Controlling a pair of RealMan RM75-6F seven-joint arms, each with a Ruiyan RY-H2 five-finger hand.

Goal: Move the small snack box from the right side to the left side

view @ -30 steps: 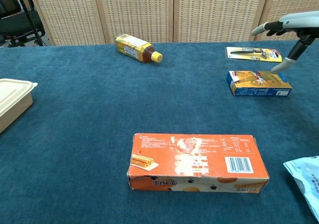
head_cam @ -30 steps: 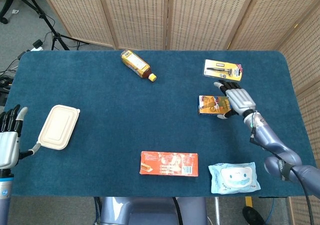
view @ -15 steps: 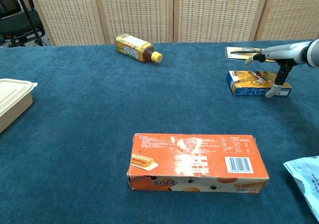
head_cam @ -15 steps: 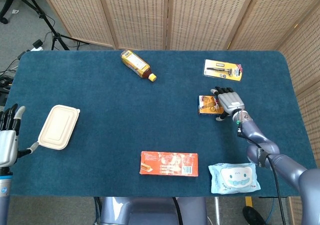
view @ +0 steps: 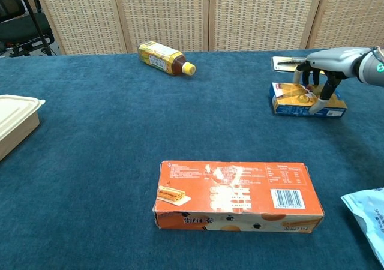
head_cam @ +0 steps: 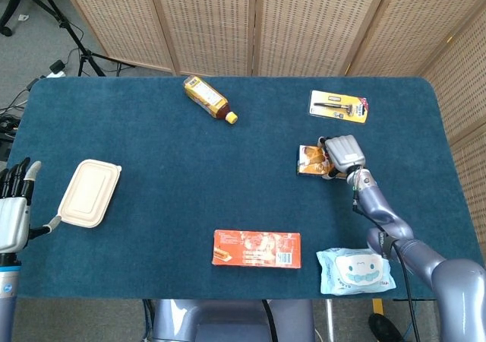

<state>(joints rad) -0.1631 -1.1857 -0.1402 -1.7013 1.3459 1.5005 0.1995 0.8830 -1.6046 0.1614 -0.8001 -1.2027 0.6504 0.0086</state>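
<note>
The right hand [view: 327, 72] lies over the small box [view: 294, 99] with its fingers [view: 318, 105] curled down the near and far edges, so it looks clamped on the box, though the pictures do not show how firm the hold is. The box sits under the palm on the right side of the table [head_cam: 167, 167]; its left end looks a little raised, but I cannot tell whether it has left the cloth. Just beyond the hand lies a razor card [head_cam: 339, 106], and toward the robot from it a wipes pack [head_cam: 355, 270]. Left and nearer the robot is a long orange box [view: 238, 195], and far to the left beyond it a bottle [head_cam: 206, 98] on its side. Risks: a shallow pinch on the right end alone could let the box tip and slip out on the lift; a low carry leftward could clip the long orange box. The left hand [head_cam: 14, 216], fingers apart and empty, waits well away at the table's left edge beside a white container [head_cam: 89, 192].
</note>
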